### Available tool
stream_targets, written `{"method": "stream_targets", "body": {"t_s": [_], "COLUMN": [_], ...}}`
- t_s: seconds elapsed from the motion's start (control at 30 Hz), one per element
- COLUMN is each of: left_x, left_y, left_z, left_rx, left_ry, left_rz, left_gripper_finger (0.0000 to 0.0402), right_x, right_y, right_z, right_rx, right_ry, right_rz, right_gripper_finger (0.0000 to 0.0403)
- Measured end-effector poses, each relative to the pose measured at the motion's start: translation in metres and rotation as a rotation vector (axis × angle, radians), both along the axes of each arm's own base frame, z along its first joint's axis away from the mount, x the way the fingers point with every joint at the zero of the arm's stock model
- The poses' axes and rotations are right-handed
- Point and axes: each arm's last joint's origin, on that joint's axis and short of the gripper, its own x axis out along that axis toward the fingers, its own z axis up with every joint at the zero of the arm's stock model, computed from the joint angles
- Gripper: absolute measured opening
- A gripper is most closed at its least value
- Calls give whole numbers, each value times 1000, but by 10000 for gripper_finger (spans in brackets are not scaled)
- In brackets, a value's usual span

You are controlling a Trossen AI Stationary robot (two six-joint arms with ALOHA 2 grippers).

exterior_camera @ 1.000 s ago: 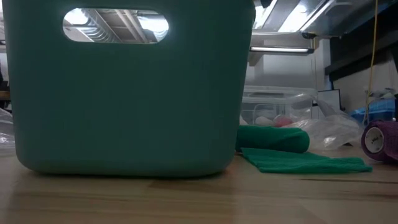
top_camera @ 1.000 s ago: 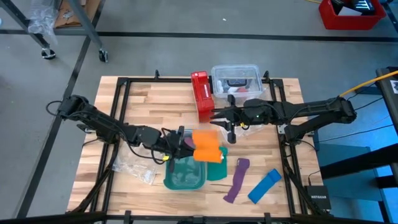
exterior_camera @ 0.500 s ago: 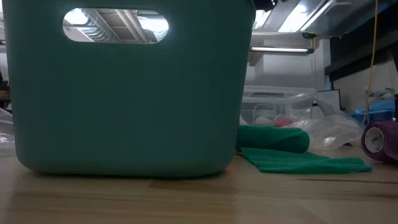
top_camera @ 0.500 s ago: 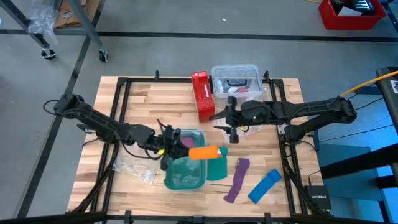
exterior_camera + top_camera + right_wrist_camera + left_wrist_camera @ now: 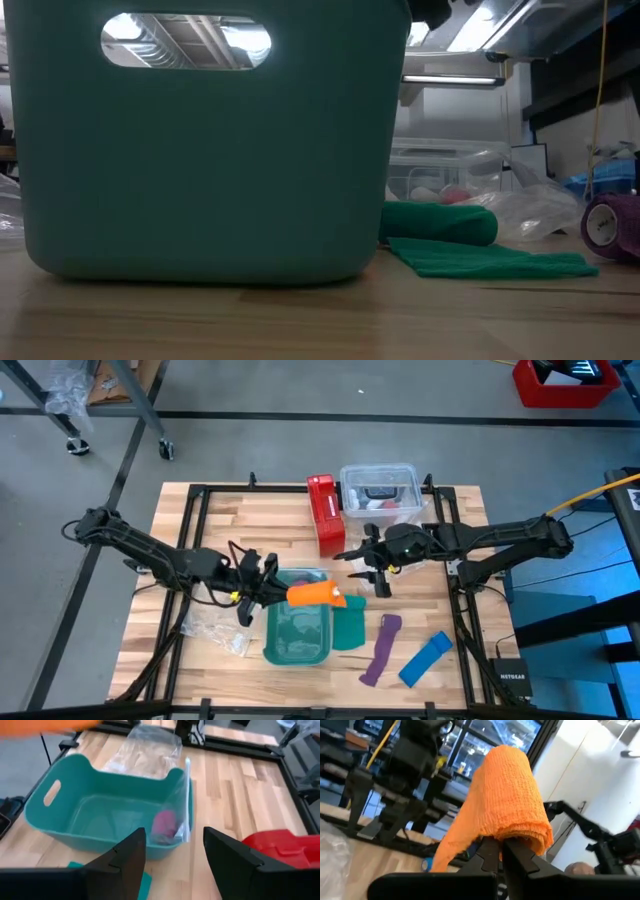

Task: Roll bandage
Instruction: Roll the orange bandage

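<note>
We hold bandage [image 5: 507,812] clamped in left gripper [image 5: 268,582], roll draped over jaw tips, above bin [image 5: 297,650] rim; right gripper [image 5: 379,575] spread, empty, apart; we advise firm pinch, loose tail tucked

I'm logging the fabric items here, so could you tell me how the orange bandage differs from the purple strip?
The orange bandage is held up by the left gripper, above the teal bin; the purple strip lies on the table, untouched. The bandage looks wound into a short, thick roll, while the strip lies long, narrow and flat. The bandage is bright orange, the strip dark purple. Both are soft fabric bands.
</note>
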Motion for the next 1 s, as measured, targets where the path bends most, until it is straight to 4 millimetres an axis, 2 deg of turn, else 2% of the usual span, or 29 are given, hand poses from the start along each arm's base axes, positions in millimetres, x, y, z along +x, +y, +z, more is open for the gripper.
{"method": "stream_targets", "body": {"t_s": [0.3,0.8,1.0], "left_x": [3,8,8], "left_y": [8,24,25], "left_z": [-8,-8,-8], "left_rx": [64,83,82], "left_ry": [73,80,79], "left_rz": [135,204,206], "left_gripper_finger": [0,0,0], "right_x": [2,2,6], "right_y": [4,4,4], "right_z": [5,5,11], "right_rx": [138,150,183], "right_ry": [-42,-41,-105], "right_rz": [68,60,40], "right_gripper_finger": [200,200,198]}}
